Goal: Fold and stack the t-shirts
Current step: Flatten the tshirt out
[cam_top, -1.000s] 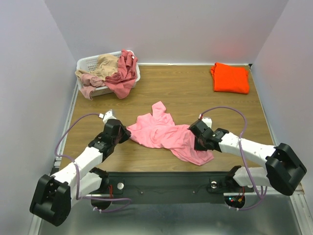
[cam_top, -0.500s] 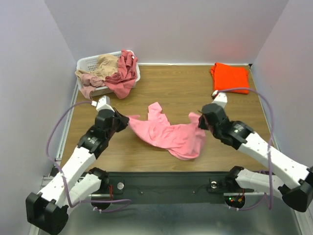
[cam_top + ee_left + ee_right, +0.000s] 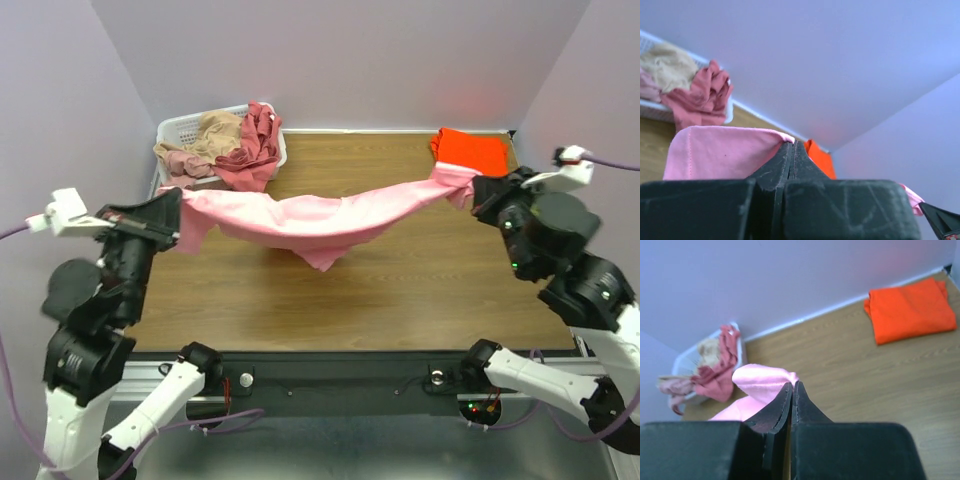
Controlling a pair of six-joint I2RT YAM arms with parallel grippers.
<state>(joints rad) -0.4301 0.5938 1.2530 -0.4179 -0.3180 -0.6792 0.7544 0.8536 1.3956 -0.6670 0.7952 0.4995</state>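
The bright pink t-shirt hangs stretched in the air between my two grippers, sagging in the middle above the table. My left gripper is shut on its left end, which shows in the left wrist view. My right gripper is shut on its right end, which shows in the right wrist view. The folded orange t-shirt lies at the far right and shows in the right wrist view. Dusty rose and tan t-shirts fill the basket.
The white laundry basket stands at the far left corner of the wooden table. Grey walls close in the left, right and back sides. Both arms are raised high near the side walls.
Both grippers have risen and moved far apart, lifting the pink t-shirt off the table and stretching it out between them.
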